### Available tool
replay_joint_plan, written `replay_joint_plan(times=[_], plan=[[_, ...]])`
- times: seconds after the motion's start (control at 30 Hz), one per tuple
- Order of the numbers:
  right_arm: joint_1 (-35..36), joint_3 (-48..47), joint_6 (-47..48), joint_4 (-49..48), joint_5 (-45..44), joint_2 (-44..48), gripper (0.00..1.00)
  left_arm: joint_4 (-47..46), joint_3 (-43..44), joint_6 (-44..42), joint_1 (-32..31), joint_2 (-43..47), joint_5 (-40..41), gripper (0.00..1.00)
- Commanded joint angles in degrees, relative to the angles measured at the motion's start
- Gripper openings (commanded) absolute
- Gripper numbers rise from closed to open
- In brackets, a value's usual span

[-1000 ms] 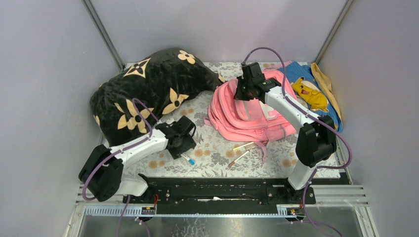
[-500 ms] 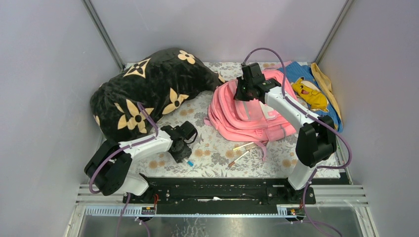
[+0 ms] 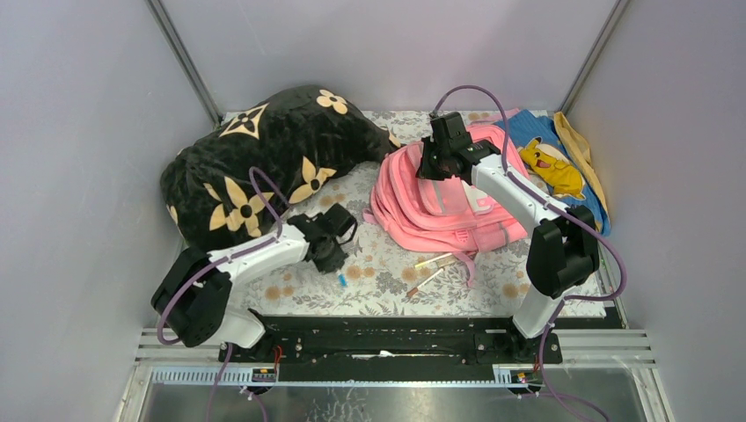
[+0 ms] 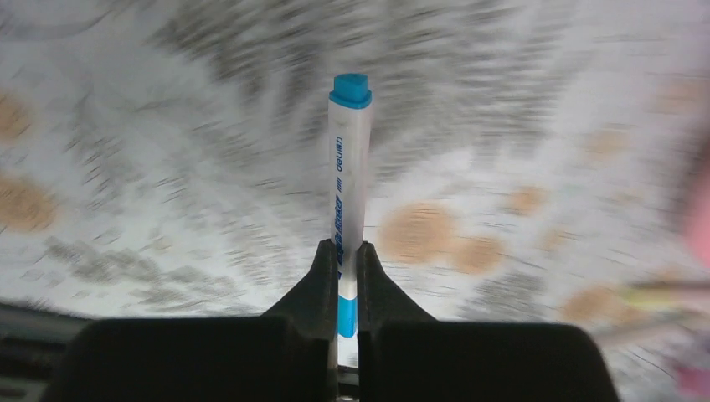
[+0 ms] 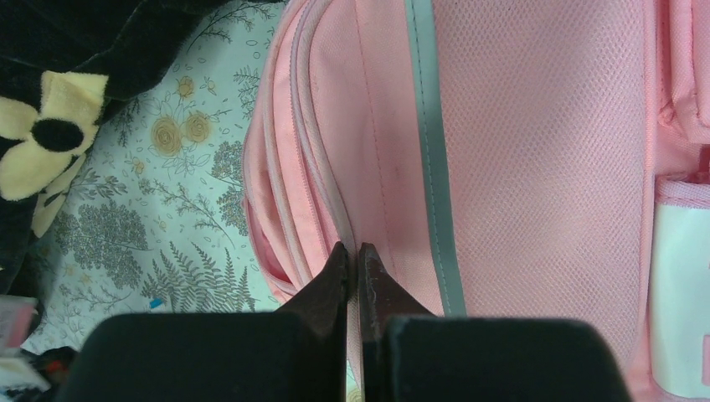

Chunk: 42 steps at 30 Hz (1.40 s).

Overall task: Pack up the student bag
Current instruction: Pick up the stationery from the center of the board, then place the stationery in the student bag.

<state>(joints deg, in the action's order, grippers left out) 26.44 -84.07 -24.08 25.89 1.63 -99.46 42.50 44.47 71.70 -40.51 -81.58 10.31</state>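
room: grey-walled booth; table [image 3: 378, 272] under a floral cloth, both arm bases at its near edge.

item 1, black pillow with tan flowers [image 3: 264, 167]: largest thing here, slumped at far left. not for packing.

item 2, student bag [image 3: 440, 207]: right of centre towards the far side, lying flat, front patch up, top end towards the pillow. pink mesh-textured fabric, grey trim strip, rows of piped zip seams along its side, a strap trailing to the near side. no pocket shows as gaping wide.

item 3, blue cloth with a yellow cartoon figure [image 3: 550, 163]: just behind the bag's right side.

item 4, right gripper [image 5: 352, 251]: jaws pressed together on a piped seam at the bag's far-left edge, seemingly pinching it to open the bag.

item 5, left gripper [image 4: 347, 251]: closed narrow around a marker [image 4: 350, 176], white barrel, blue cap pointing away, near the table's left-centre, well apart from the bag.

item 6, two pens [image 3: 431, 271]: loose on the cloth just beside the bag's near edge.

progress, by my reckoning: early. one marker in hand, nothing visibly inside, two pens left to collect.
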Motion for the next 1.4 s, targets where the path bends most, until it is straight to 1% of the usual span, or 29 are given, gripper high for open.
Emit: replay_joint_plan(times=[0.0,0.07,0.13,0.2,0.3,0.4,0.5,0.63,0.7,0.87,0.97,1.03,1.07,1.13,1.2,1.23,1.27,1.37], plan=[[0.4,-0.1,-0.7,-0.6,2.5,3.7,0.0,-12.2,11.8,-15.6,0.0,1.8,0.5,0.0],[0.3,-0.1,-0.7,-0.4,2.9,3.7,0.0,-15.4,17.2,-20.1,1.5,1.0,-3.6,0.0],[0.3,0.2,-1.0,-0.7,3.1,3.9,0.0,-17.0,23.1,-23.3,3.6,-2.5,-9.0,0.0],[0.3,0.4,-1.1,-0.9,3.6,4.1,0.0,-17.2,29.3,-24.5,4.4,-6.8,-12.3,0.0],[0.3,0.2,-1.1,-1.1,4.3,4.3,0.0,-19.0,35.8,-23.4,5.2,-12.5,-17.1,0.0],[0.4,-0.3,-1.1,-1.1,4.3,4.5,0.0,-22.9,38.4,-20.8,6.3,-17.3,-22.4,0.0],[0.4,-0.9,-1.2,-1.0,4.4,4.6,0.0,-25.0,40.2,-19.2,7.3,-21.4,-25.2,0.0],[0.4,-1.2,-1.2,-0.8,4.7,4.6,0.0,-31.0,39.6,-18.2,7.5,-23.7,-25.4,0.0],[0.4,-1.2,-1.2,-0.7,4.9,4.6,0.0,-32.5,40.3,-17.4,7.6,-25.5,-26.1,0.0],[0.4,-1.2,-1.0,-0.4,4.9,4.7,0.0,-34.6,43.1,-16.3,7.6,-30.0,-28.6,0.0],[0.4,-1.4,-1.2,-0.5,5.1,4.6,0.0,-33.8,45.9,-15.6,7.6,-33.7,-29.9,0.0],[0.3,-1.1,-1.7,-1.1,5.4,4.8,0.0,-34.3,46.5,-14.9,7.5,-34.6,-29.2,0.0],[0.4,-1.1,-1.9,-1.1,5.6,4.9,0.0,-33.1,47.1,-15.1,7.5,-35.0,-28.4,0.04],[0.3,-1.2,-1.9,-1.1,5.3,5.1,0.0,-30.2,48.8,-16.1,7.5,-35.5,-26.5,0.28],[0.4,-1.1,-1.8,-1.0,4.7,5.4,0.0,-28.3,49.0,-17.3,7.5,-34.9,-24.8,0.46],[0.3,-1.1,-1.8,-0.9,4.4,5.6,0.0,-28.4,48.4,-17.6,7.5,-34.3,-24.3,0.5],[0.4,-1.1,-1.8,-0.9,4.0,5.8,0.0,-28.6,48.0,-17.9,7.5,-33.6,-23.9,0.52],[0.4,-1.2,-1.5,-0.7,3.0,5.9,0.0,-28.6,46.3,-19.1,7.5,-31.5,-23.2,0.49]])
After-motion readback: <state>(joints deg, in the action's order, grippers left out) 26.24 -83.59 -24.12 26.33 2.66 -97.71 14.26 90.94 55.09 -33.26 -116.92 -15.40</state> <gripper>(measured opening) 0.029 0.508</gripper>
